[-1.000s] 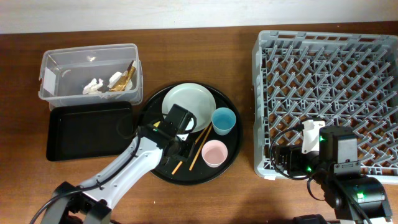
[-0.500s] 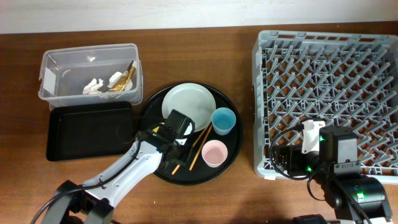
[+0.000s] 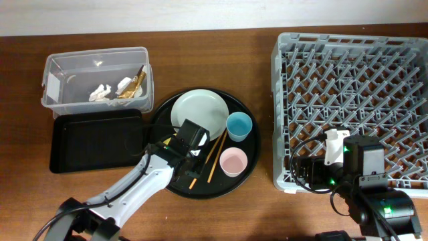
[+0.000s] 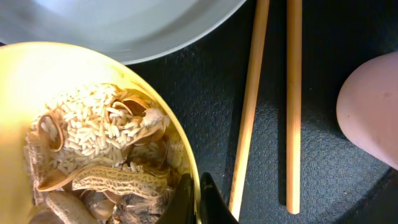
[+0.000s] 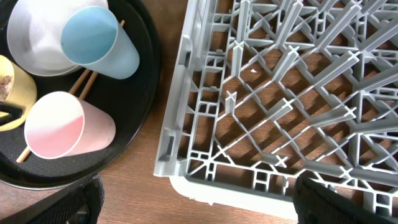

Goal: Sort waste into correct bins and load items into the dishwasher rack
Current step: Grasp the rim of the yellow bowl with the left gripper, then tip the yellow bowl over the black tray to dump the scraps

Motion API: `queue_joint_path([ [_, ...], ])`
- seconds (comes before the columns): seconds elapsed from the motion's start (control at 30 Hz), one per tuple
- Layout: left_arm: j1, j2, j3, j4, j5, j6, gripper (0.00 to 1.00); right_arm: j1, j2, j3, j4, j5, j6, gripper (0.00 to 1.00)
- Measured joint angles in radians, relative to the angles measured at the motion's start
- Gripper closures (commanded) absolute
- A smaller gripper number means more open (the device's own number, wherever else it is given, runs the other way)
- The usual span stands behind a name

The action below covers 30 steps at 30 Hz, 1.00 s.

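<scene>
In the left wrist view my left gripper (image 4: 199, 200) is shut on the rim of the yellow bowl (image 4: 37, 74), one finger inside and one outside. The bowl holds food scraps (image 4: 99, 143) of rice and shells. Beside it lie the chopsticks (image 4: 252, 106), the grey-green plate (image 4: 124, 25) and the pink cup (image 4: 373, 106). From overhead the arm hides the bowl. The blue cup (image 3: 239, 126) stands right of the plate (image 3: 200, 110). My right gripper (image 5: 199, 205) is open and holds nothing, above the near left corner of the dishwasher rack (image 5: 280, 93).
All the dishes sit on a round black tray (image 3: 160, 120). At the left, a clear tub (image 3: 97, 77) holds crumpled paper (image 3: 100, 92) and gold foil (image 3: 134, 86). A shallow black tray (image 3: 93, 140) lies in front of it. The rack (image 3: 354, 94) fills the right side.
My left gripper has closed onto the yellow bowl's rim, and the left arm has shifted slightly. The right arm has not moved.
</scene>
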State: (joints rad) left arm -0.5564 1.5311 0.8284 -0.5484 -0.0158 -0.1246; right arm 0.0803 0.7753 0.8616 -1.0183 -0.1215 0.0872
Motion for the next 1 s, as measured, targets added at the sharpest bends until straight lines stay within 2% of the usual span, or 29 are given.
queue_joint_path([
  [0.23, 0.031, -0.055, 0.022, -0.038, -0.013, -0.001, 0.99, 0.0, 0.0, 0.0, 0.0, 0.0, 0.0, 0.02],
  [0.43, 0.199, -0.145, 0.069, -0.118, -0.004, 0.0, 1.0, 0.0, 0.0, 0.0, 0.0, 0.0, 0.0, 0.02],
  [0.57, 0.337, -0.163, 0.103, -0.111, 0.042, 0.009, 1.0, 0.0, 0.0, 0.0, 0.0, 0.0, 0.0, 0.02],
  [0.77, 0.616, -0.164, 0.105, -0.082, 0.261, 0.014, 1.0, 0.0, 0.0, 0.0, 0.0, 0.0, 0.0, 0.02],
  [0.9, 0.829, -0.126, 0.106, -0.049, 0.553, 0.057, 1.0, 0.0, 0.0, 0.0, 0.0, 0.0, 0.0, 0.01],
  [1.0, 0.909, -0.039, 0.107, -0.026, 0.703, 0.072, 1.0, 0.0, 0.0, 0.0, 0.0, 0.0, 0.0, 0.02],
])
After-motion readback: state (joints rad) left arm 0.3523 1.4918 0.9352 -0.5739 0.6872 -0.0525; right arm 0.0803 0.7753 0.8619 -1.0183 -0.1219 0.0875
